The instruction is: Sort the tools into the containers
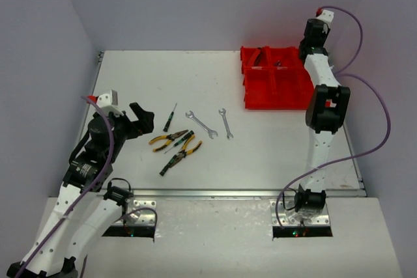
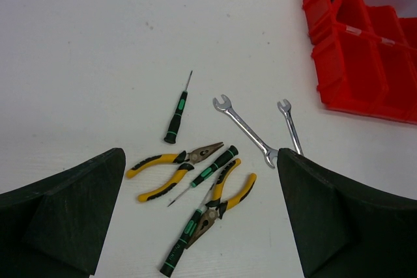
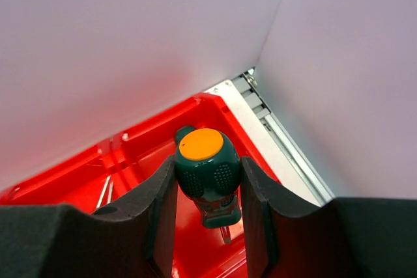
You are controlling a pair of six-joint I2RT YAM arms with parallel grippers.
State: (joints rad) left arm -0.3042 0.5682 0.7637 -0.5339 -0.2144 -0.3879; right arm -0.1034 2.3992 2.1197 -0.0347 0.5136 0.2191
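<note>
The white table (image 1: 130,76) carries the block of red containers (image 1: 277,89) at its far right. My right claw (image 3: 207,209) hangs over the far right corner of that block. It is clamped on a green screwdriver with an orange cap (image 3: 205,170), whose tip points down into a red compartment. My left claw (image 2: 202,219) stands wide open and holds nothing, high over the left of the table. Ahead of it lie the long wrench (image 2: 244,128) and the short wrench (image 2: 288,125). Nearer are the upper pliers (image 2: 172,167) and the lower pliers (image 2: 221,203), both yellow-handled. Two green-black screwdrivers (image 2: 212,170) lie touching them. A thin screwdriver (image 2: 177,112) lies apart, beyond the upper pliers.
</note>
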